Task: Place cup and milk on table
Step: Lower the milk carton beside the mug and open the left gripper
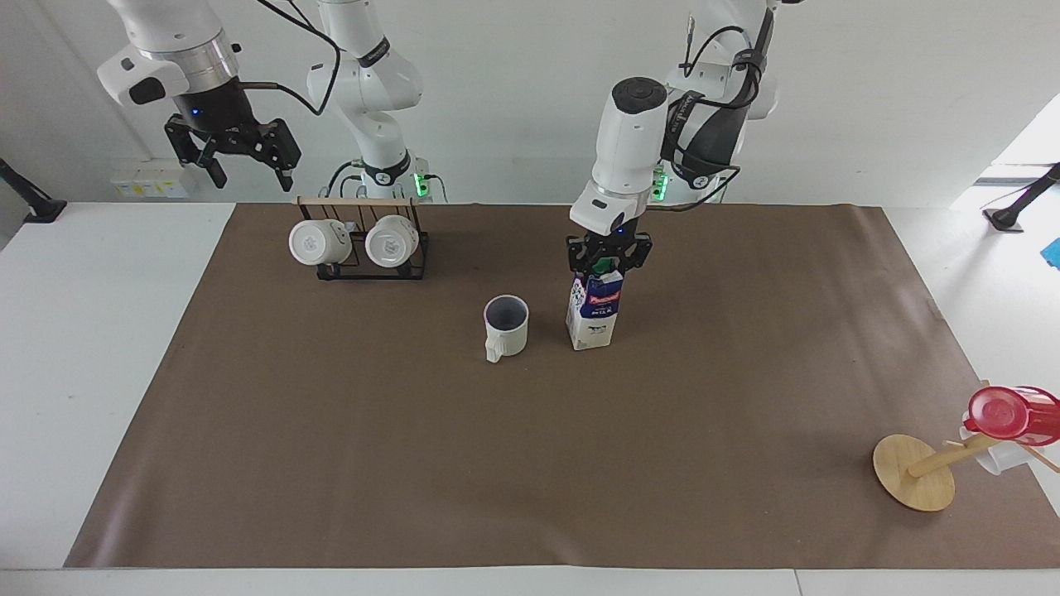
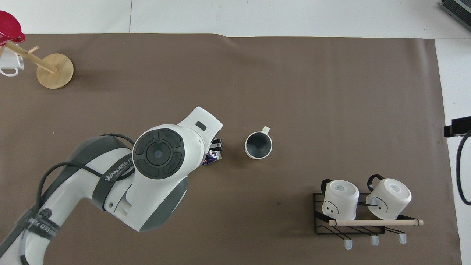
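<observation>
You have open brown mat (image 1: 530, 463) everywhere except at the rack, the mug stand and mid-table, where the cup (image 1: 506, 326) and milk carton (image 1: 594, 310) stand close together, the left gripper (image 1: 609, 258) over the carton.

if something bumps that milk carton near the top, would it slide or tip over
The milk carton probably tips rather than slides: it stands tall on a narrow base. The brown mat looks matte, likely adding grip at its foot. How full it is cannot be seen; the cup standing beside it could get hit.
</observation>
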